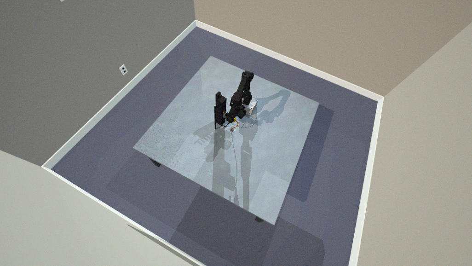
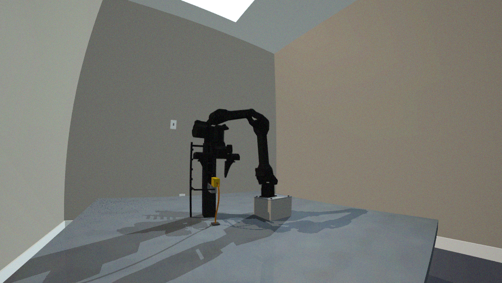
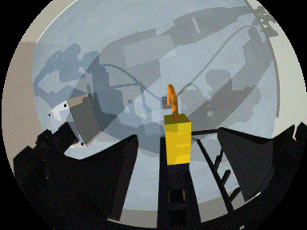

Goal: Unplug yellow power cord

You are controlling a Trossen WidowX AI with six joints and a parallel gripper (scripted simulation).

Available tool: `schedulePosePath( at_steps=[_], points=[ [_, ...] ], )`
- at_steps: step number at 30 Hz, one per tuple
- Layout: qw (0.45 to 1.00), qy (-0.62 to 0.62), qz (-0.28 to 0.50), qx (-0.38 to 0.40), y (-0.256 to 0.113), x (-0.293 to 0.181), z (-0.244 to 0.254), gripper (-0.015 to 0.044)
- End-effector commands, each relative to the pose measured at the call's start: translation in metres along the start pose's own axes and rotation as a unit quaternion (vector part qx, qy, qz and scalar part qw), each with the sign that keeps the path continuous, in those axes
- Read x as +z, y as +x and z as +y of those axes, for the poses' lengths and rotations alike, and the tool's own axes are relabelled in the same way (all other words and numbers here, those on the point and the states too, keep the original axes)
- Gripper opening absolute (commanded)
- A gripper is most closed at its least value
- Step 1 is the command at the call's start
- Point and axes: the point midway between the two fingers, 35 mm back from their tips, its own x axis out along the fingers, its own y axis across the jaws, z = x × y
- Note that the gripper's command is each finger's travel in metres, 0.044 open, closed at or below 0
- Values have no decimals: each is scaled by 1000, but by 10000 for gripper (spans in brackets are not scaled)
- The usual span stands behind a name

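The yellow plug (image 1: 234,119) (image 2: 215,181) (image 3: 178,143) is in front of the upright black power strip (image 2: 209,203) (image 3: 165,200), above the table. In the wrist view a dark socket with a yellow rim (image 3: 170,196) shows on the strip, uncovered. The plug seems to stand off the strip, but I cannot tell whether its prongs are clear. Its orange cord (image 1: 237,124) (image 2: 218,201) (image 3: 174,105) bows down to a small block on the table. My gripper (image 2: 215,173) (image 3: 180,136) is open, its fingers wide apart on either side of the plug, touching neither side. In the top view the arm hides its fingertips.
A thin black rack (image 2: 191,182) (image 3: 212,164) stands beside the strip. The arm's white base box (image 1: 252,107) (image 2: 279,208) (image 3: 81,120) is on the table (image 1: 280,141) (image 2: 333,252). The small block (image 1: 232,130) (image 2: 215,223) lies near the strip's foot.
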Motion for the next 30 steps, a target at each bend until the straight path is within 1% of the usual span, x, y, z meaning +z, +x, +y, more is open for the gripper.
schedulePosePath(
  at_steps=[1,3,5,30],
  points=[
    [1000,-3,-3,1,-4,24,-1,440],
    [1000,-3,-4,1,-9,45,0,440],
    [1000,-3,-5,1,-11,55,1,440],
    [1000,-3,-5,1,-11,55,1,440]
  ],
)
